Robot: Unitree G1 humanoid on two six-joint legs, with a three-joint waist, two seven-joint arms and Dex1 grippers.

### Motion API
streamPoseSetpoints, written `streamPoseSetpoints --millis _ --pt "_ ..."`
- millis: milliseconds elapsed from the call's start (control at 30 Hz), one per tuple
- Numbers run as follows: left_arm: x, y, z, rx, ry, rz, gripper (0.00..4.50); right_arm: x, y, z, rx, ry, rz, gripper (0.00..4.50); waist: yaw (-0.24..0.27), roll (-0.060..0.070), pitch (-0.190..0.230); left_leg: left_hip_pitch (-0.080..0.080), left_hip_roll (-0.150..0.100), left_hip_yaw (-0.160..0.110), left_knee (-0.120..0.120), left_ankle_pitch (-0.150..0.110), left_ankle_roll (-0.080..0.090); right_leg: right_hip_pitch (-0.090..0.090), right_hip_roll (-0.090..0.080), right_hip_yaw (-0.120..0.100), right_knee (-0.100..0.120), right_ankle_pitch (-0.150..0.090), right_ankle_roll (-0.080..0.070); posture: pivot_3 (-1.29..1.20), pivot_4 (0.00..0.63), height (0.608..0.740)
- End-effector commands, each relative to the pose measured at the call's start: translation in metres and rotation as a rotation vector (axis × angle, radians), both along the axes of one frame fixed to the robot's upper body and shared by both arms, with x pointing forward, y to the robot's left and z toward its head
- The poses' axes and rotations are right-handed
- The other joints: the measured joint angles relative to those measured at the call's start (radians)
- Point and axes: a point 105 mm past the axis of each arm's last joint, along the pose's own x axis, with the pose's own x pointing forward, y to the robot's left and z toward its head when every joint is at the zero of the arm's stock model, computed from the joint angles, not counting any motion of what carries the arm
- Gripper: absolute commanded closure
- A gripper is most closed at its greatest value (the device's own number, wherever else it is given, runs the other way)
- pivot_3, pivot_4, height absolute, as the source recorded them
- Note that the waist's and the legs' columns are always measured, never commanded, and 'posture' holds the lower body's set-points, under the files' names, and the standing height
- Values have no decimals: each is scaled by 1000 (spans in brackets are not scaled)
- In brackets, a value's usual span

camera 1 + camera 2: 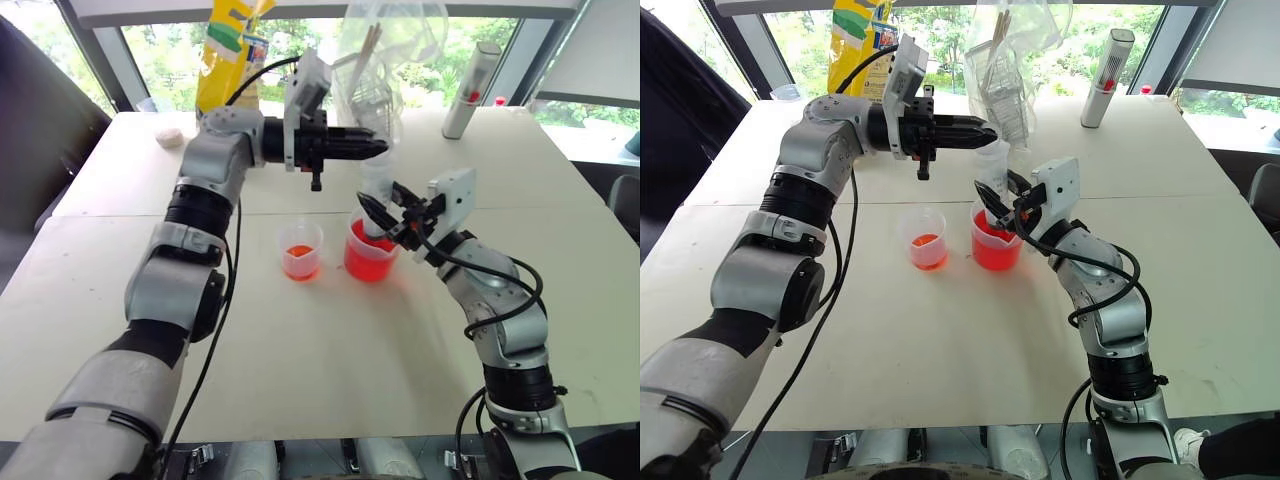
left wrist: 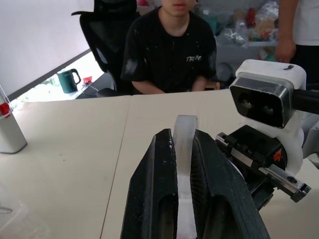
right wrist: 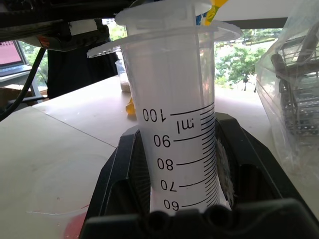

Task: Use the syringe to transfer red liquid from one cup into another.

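Two clear containers stand on the white table [image 1: 300, 350]: one spouted beaker [image 1: 370, 252] with much red liquid [image 1: 368, 264], and just to its left one small cup [image 1: 301, 250] with a little red liquid at the bottom. One syringe [image 1: 378, 185] stands upright in the beaker. The right gripper [image 1: 385, 218] pinches its barrel; the scale there reads "100 ml", 90, 80, 70, 60. The left gripper [image 1: 372, 147] lies level and is pressed together on the plunger top. The near half of the table is open. At the far edge stand one white cylinder [image 1: 470, 90], one yellow bag [image 1: 225, 50] and one plastic bag [image 1: 385, 50].
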Motion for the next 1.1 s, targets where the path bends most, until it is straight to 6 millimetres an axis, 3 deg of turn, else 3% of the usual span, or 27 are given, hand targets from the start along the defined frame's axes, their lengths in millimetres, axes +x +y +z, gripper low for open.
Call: streamPoseSetpoints --millis 33,533,1100 --pt "-7 -1 24 -39 -70 -21 4429 -6 2 11 4 -54 15 3121 0 0 0 0 0 0 0 0 0 0 0 0 0 0 0 0 150 739" --pt "-2 -1 55 -89 -151 27 4429 -4 18 -26 25 73 69 3121 0 0 0 0 0 0 0 0 0 0 0 0 0 0 0 0 150 739" --pt "-1 -2 69 -110 -192 35 4429 -2 17 -36 19 97 68 3121 0 0 0 0 0 0 0 0 0 0 0 0 0 0 0 0 150 739"
